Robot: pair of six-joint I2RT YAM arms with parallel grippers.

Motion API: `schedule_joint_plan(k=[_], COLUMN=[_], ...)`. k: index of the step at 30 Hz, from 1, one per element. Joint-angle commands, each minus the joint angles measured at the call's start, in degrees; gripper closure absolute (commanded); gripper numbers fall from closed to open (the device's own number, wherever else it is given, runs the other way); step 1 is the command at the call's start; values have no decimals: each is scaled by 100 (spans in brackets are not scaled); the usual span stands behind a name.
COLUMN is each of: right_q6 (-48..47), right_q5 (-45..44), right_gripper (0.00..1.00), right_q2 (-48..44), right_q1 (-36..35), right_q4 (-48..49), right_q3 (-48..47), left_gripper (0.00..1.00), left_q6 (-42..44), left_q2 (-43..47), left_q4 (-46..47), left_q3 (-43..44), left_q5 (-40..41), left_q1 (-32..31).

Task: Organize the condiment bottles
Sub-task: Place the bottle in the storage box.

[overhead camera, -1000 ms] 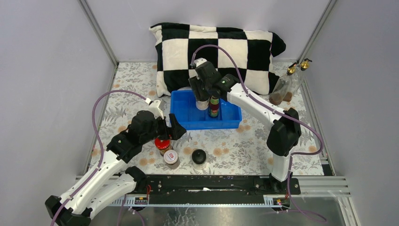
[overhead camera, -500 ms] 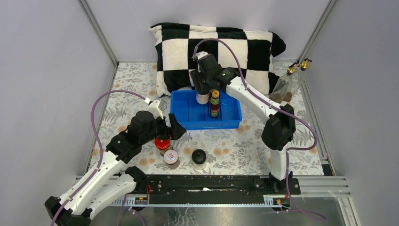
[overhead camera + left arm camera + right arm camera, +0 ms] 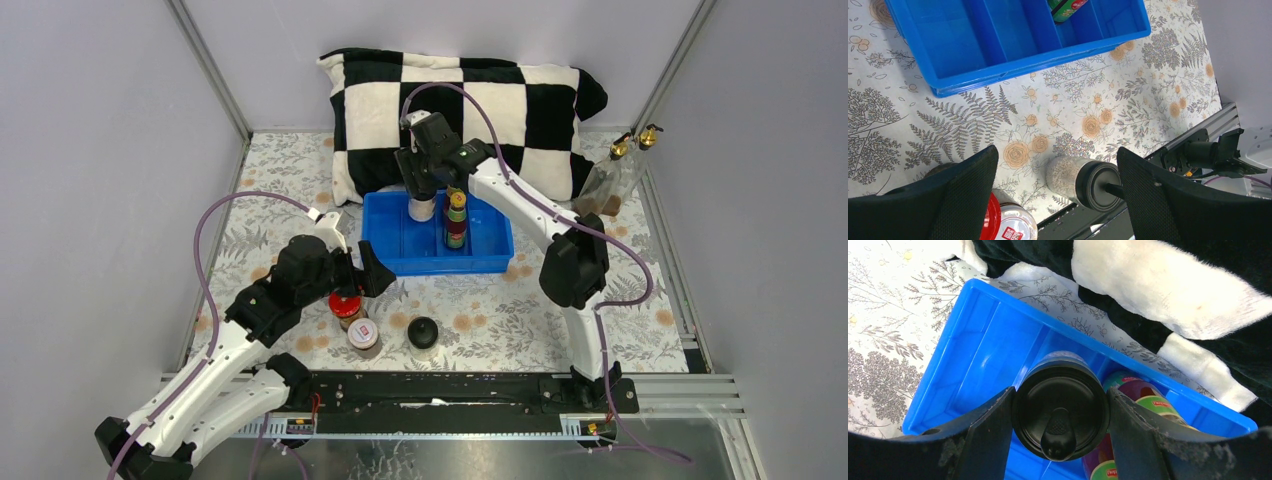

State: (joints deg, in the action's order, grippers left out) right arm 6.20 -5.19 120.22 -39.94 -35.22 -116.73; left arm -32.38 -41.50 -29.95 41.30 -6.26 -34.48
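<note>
The right claw (image 3: 1060, 436) pinches a round clear jar (image 3: 423, 210) by its knobbed black cap, over the far side of the divided blue plastic tray (image 3: 392, 258). Just beside it in the tray stands a slim sauce bottle (image 3: 456, 224) with a yellow cap. The left claw (image 3: 1060, 196) is spread wide above the near left part of the flower-printed surface (image 3: 500, 310), over a red-lidded jar (image 3: 345, 304), a white-lidded jar (image 3: 363, 337) and a second black-capped jar (image 3: 423, 336) filled with pale grains. Two tall glass bottles (image 3: 612, 180) are in the far right corner, near a soft checkered pillow (image 3: 520, 95). Compared with one second ago, the right claw and its jar are closer to the far edge; the left claw has not moved.
</note>
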Motion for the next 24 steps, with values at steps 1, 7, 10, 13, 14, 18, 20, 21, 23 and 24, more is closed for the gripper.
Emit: schedule_joint_plan(k=[1,7,10,13,14,18,20,21,23,24], right_q6=[-118,-149,-161,-182,-187,-211,-231,-225,-223,-221], right_q5=[56,-40,-50,-79,-82,-94,-98,-96,-103,-85], right_gripper=[40,40,40,40,40,40,40,40,40,40], right_q2=[64,151,167,194,190,256,265,260,262,258], right_q1=[22,22,17,22,22,22,22,21,22,17], right_q4=[144,274,392,512,583,754,884,960,1088,1141], right_q3=[-370,-178,-35,88,144,271,367,438,564,607], left_gripper=[8,8,8,8,8,8,8,8,8,8], left_q6=[127,127,127,127,127,127,127,127,127,127], left_q2=[41,49,60,54,54,53,54,54,52,54], left_q4=[299,302,302,299,302,299,301,299,298,299], left_q3=[-78,-77,-75,-78,-74,-78,-78,-78,-76,-78], left_q5=[-86,-86,-86,-86,-90,-95,-93,-94,-95,-99], left_q1=[-33,-41,-41,-41,-41,-43,-49,-50,-50,-50])
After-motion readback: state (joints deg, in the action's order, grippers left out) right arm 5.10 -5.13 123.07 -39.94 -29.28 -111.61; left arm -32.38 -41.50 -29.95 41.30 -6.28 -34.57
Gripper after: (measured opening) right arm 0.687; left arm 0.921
